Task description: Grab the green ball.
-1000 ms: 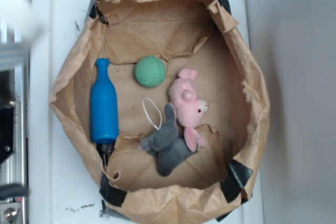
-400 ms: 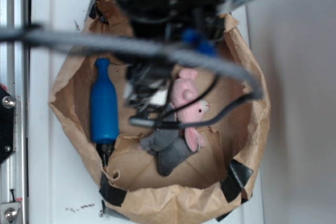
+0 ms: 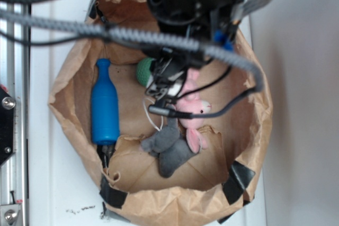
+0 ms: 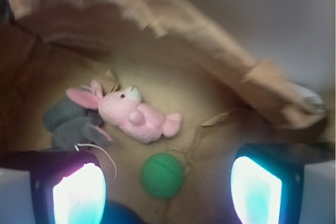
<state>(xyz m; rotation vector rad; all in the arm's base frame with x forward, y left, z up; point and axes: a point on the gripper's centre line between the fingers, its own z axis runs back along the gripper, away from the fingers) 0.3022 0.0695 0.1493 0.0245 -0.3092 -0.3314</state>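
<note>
Paper bag (image 4: pixel 173 35) — one green ball (image 4: pixel 162 175), one bunny (image 4: pixel 137 116), tool (image 4: pixel 167 190) spread

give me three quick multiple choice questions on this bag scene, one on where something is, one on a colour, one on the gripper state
1. In the wrist view, where is the green ball?
A. between the two fingers, low in the picture
B. on top of the pink bunny
C. outside the paper bag

2. What colour is the bottle?
A. red
B. blue
C. yellow

3. How is the gripper?
A. shut on the ball
B. shut on the bunny
C. open, holding nothing

Answers:
1. A, the ball lies on the paper bag floor between the fingers, apart from the pink bunny.
2. B, it lies blue along the bag's side in the exterior view.
3. C, the fingers stand wide apart with the ball untouched.
</note>
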